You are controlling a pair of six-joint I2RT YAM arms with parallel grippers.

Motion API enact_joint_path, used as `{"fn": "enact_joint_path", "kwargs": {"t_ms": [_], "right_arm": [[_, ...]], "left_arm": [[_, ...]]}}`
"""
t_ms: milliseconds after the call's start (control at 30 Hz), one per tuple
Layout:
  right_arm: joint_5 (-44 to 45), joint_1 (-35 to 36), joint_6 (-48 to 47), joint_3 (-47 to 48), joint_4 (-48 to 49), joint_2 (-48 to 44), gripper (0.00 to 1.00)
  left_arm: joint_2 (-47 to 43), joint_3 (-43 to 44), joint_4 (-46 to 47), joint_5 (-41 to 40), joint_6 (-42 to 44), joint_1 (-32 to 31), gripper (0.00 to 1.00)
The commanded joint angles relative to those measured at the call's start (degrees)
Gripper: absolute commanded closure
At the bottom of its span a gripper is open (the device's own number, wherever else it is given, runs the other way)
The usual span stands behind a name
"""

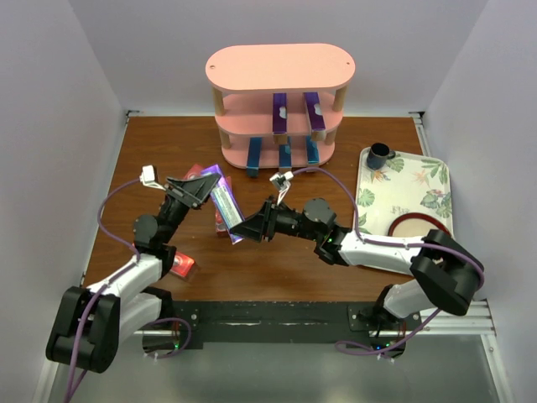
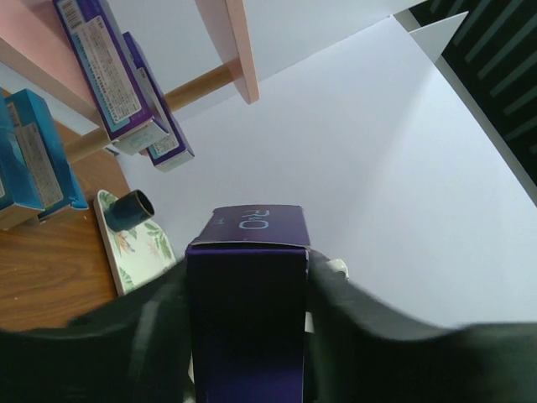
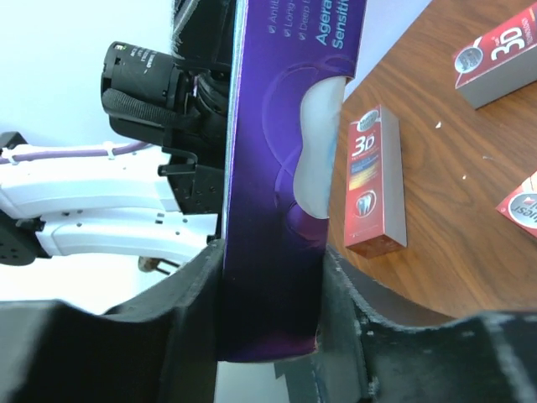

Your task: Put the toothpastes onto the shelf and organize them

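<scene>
Your left gripper (image 1: 201, 188) is clenched on one end of a long purple toothpaste carton (image 1: 225, 204), and your right gripper (image 1: 245, 227) is clamped on its other end. The carton hangs between them above the brown wooden table (image 1: 151, 151).

On the pink three-tier oval shelf (image 1: 281, 67), the middle board carries two purple cartons (image 1: 279, 113) and the bottom board three shiny blue cartons (image 1: 285, 155).

The floral tray (image 1: 428, 180) holds a dark cup (image 1: 379, 154) and a round red-rimmed dish (image 1: 414, 227).

Three red "3D" cartons (image 3: 375, 180) lie on the table.
</scene>
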Motion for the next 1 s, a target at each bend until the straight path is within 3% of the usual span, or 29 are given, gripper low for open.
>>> {"fn": "enact_joint_path", "kwargs": {"t_ms": [0,100,200,333,433,467,533,567,733,967], "right_arm": [[0.12,0.16,-3.79,2.91,-2.63,-2.67,0.65],[1.35,0.16,-5.82,3.7,-6.58,-4.34,0.72],[2.31,0.16,-8.19,4.75,-11.15,-5.48,0.73],[5.03,0.08,-12.4,7.13,-20.53,-7.5,0.73],[8.72,0.16,-17.06,10.46,-29.86,-8.56,0.72],[9.95,0.16,-19.25,11.43,-32.06,-8.65,0.71],[13.63,0.08,-21.37,14.42,-38.12,-8.74,0.71],[14.78,0.16,-23.29,15.47,-40.15,-8.57,0.71],[23.39,0.16,-28.23,24.26,-51.93,-5.67,0.71],[36.56,0.16,-34.29,41.19,-63.97,3.11,0.68]], "left_arm": [[0.52,-1.17,5.12,-1.47,-0.91,-0.23,0.36],[0.26,-1.78,4.33,-1.82,0.23,-0.23,0.21],[-0.09,-1.79,2.05,-1.9,2.42,-0.23,0.1],[-2.72,-0.56,-5.22,-1.99,7.42,0.03,0.03],[-7.37,3.04,-20.67,-4.71,18.72,0.56,0.0],[-8.78,6.09,-31.68,-6.37,21.82,0.65,0.0],[-12.56,10.06,-43.69,-14.0,27.71,0.74,0.0],[-13.44,14.17,-54.18,-17.17,32.88,0.74,0.0],[-16.09,25.8,-79.38,-37.3,46.69,0.48,0.0],[-19.95,32.76,-87.42,-55.66,62.53,-3.04,0.0]]}}
